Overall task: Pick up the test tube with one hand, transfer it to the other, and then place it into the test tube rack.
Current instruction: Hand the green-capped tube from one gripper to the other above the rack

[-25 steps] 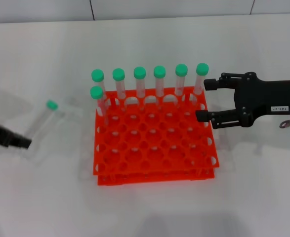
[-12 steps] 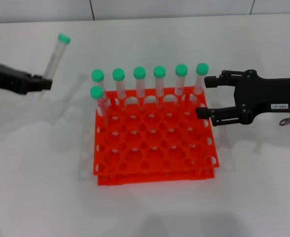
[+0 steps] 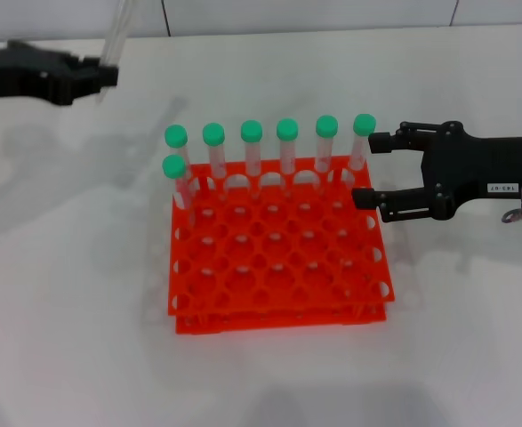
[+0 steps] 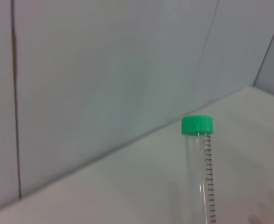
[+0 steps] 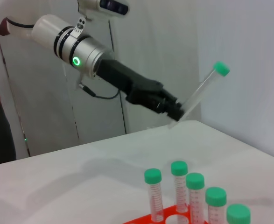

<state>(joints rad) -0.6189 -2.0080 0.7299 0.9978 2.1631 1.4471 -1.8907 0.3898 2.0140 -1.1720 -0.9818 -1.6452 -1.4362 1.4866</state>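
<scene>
My left gripper (image 3: 106,76), black and unlabelled, is up at the far left, shut on the lower end of a clear test tube (image 3: 118,31). The tube tilts upward and its cap is cut off by the head view's top edge. The left wrist view shows the tube's green cap (image 4: 197,125). The right wrist view shows the tilted tube (image 5: 200,93) in that left gripper (image 5: 175,111), high above the table. The orange-red rack (image 3: 278,317) stands mid-table. My right gripper (image 3: 365,169), with a white label, is open and empty beside the rack's far right corner.
Several green-capped tubes (image 3: 252,151) stand upright along the rack's far row, with one more (image 3: 175,178) at the left of the second row; some show in the right wrist view (image 5: 179,186). A white table (image 3: 65,338) lies around the rack, with a wall behind.
My left gripper has lifted the tube off the table at the left and carried it up and farther away. The tube now stands steeper. The right gripper has barely moved.
</scene>
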